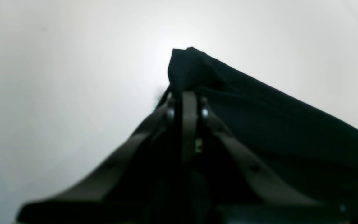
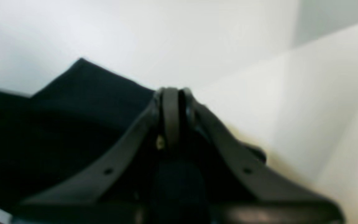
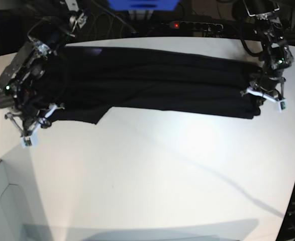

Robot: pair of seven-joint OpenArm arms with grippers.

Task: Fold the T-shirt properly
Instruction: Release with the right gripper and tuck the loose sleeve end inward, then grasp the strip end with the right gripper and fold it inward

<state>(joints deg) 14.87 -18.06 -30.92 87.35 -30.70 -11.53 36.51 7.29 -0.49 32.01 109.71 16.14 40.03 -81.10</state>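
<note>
The black T-shirt [image 3: 157,83] lies plain side up in a long band across the far part of the white table [image 3: 162,175]. No print shows. My left gripper [image 3: 258,100] is at its right end. In the left wrist view the left gripper [image 1: 186,96] is shut, with a peak of the T-shirt [image 1: 291,124] pinched and sticking up past the tips. My right gripper [image 3: 45,114] is at the shirt's lower left corner. In the right wrist view the right gripper [image 2: 172,93] is shut, and the T-shirt [image 2: 57,118] runs off to the left from the tips.
A blue box [image 3: 142,4], a power strip [image 3: 187,24] and cables sit behind the table's far edge. The table's curved edge runs close on the right and at the lower left, where a grey surface [image 3: 6,201] lies below.
</note>
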